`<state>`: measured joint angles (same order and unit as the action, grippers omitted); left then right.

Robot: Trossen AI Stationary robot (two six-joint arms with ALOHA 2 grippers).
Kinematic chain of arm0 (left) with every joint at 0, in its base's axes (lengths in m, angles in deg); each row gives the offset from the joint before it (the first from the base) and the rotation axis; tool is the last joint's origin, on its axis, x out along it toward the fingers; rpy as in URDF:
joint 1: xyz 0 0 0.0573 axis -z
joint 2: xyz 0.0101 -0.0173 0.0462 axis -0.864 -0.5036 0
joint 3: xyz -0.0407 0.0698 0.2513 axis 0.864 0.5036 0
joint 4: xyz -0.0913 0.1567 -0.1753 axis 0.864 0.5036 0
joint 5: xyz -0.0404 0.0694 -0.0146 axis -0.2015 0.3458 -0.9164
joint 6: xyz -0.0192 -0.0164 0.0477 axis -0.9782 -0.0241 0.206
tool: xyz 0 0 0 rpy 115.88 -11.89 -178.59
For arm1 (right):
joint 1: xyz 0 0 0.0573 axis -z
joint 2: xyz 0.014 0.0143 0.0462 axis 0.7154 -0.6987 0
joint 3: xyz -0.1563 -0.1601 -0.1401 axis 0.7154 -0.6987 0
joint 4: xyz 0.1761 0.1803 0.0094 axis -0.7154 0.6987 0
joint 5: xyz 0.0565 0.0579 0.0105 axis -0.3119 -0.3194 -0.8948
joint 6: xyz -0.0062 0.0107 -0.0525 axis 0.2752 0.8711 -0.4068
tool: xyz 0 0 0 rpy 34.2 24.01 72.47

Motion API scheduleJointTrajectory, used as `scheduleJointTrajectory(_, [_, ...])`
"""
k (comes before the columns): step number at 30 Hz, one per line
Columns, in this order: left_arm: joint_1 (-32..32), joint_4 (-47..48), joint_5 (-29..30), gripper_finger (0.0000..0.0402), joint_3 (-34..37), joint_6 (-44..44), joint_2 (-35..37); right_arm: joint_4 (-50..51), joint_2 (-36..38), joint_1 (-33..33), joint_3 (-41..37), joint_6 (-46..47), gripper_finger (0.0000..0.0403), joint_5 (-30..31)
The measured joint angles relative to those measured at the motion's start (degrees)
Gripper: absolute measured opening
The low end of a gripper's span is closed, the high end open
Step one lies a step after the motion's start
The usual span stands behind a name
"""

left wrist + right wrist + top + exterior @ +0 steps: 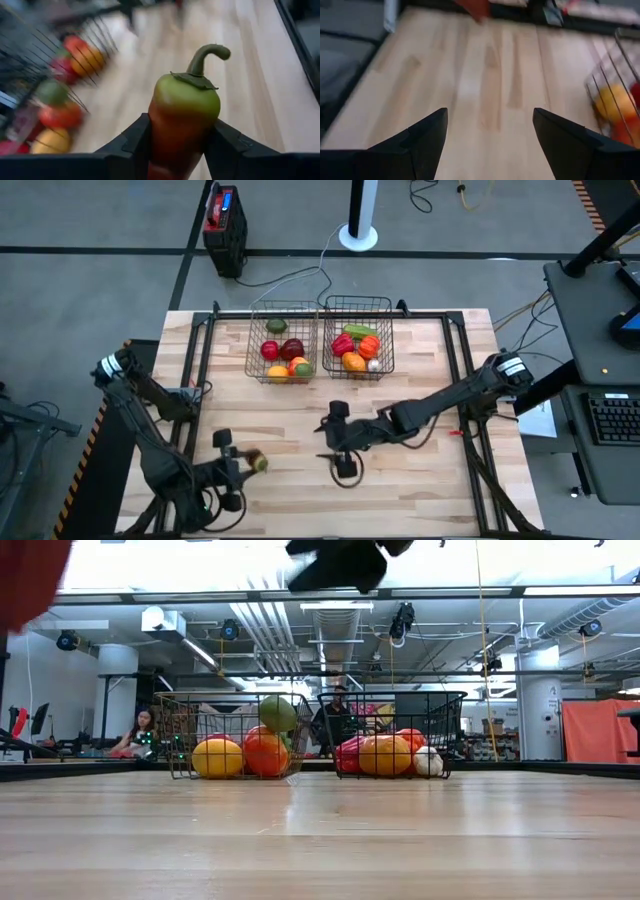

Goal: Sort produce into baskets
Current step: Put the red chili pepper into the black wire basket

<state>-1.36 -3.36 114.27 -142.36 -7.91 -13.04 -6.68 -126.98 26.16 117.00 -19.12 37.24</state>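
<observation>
Left gripper [180, 145], lower left of high view: fingers clamp small red-green pepper with curled stem [184, 117] at its waist. Light, waxy, slippery; body grip suits. Right gripper [490, 132], centre: fingers wide, empty.

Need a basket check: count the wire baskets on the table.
2: left basket and right basket sit side by side at the table's far edge, both holding produce.

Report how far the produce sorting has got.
Nearly done, it seems. Both baskets, left basket and right basket, already hold produce. In hand: the left gripper is shut on a red-green pepper over the table's near-left. The right gripper hangs open and empty mid-table. No other loose produce shows; only this pepper remains.
</observation>
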Motion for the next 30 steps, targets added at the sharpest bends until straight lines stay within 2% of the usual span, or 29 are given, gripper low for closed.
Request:
scheduleJointTrajectory(6, [-0.22,-3.88,15.11,0.0127,0.14,0.18,1.28,-16.26,-0.09,-3.89,-5.18,-4.26,0.0277,1.38])
scheduleJointTrajectory(9, [-0.32,-6.97,27.09,0.0128,1.06,-0.21,-0.09,-29.29,-0.13,-5.25,-9.31,-7.01,0.0274,4.39])
scheduleJointTrajectory(11, [-0.73,-9.16,30.96,0.0128,1.57,-0.46,-1.08,-38.43,-0.13,-5.45,-12.44,-7.96,0.0275,4.9])
scheduleJointTrajectory(15, [-1.64,-13.62,29.18,0.0128,1.62,-0.37,-2.69,-49.39,-0.17,-5.33,-16.8,-8.01,0.0281,5.1])
scheduleJointTrajectory(19, [-2.97,-17.47,26.07,0.0128,1.62,1.93,-3.66,-50.45,-1.1,-4.88,-16.86,-7.13,0.0289,5.1])
scheduleJointTrajectory(21, [-3.93,-19.91,22.17,0.0129,1.62,6.39,-3.86,-50.1,-2.82,-4.85,-15.87,-6.55,0.0293,4.93])
scheduleJointTrajectory(25, [-6.85,-31.0,8.54,0.0129,1.97,24.27,-4.48,-50.02,-6.33,-4.84,-13.64,-7.14,0.0299,4.83])
scheduleJointTrajectory(30, [-7.97,-58.83,0.89,0.0129,6.96,54.09,-5.75,-49.83,-7.67,-5.18,-13.04,-7.38,0.0301,4.71])
